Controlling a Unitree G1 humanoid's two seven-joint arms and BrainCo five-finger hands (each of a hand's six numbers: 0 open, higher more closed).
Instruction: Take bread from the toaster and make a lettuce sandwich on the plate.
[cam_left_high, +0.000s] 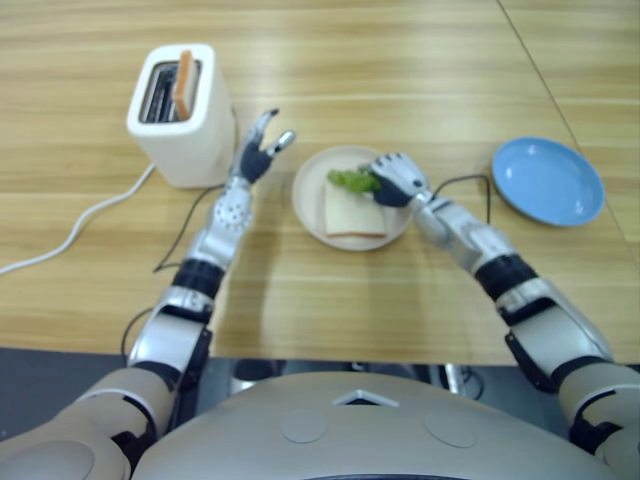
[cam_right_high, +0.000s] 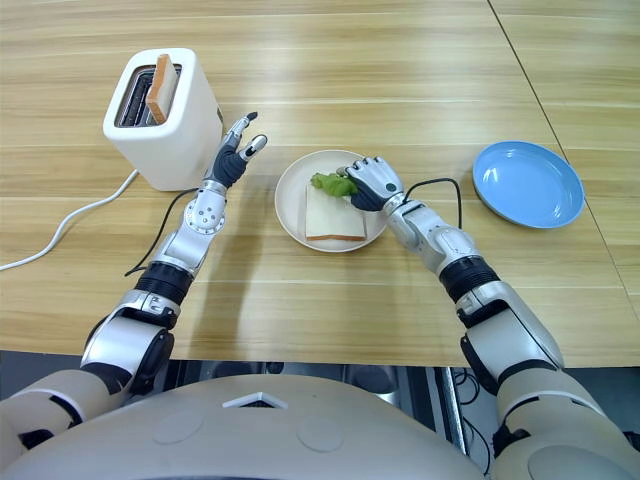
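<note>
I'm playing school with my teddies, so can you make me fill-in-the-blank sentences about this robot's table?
One slice of bread stands in the white ____.
The right hand is shut on green ____ over the cream plate.
The other plate, nearer the table's right side, is coloured ____.
Missing words: toaster, lettuce, blue.

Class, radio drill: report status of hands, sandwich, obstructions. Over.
Left hand open beside toaster. Right hand shut on lettuce, over bread on plate. One slice in toaster. Blue plate apart, right.
</note>
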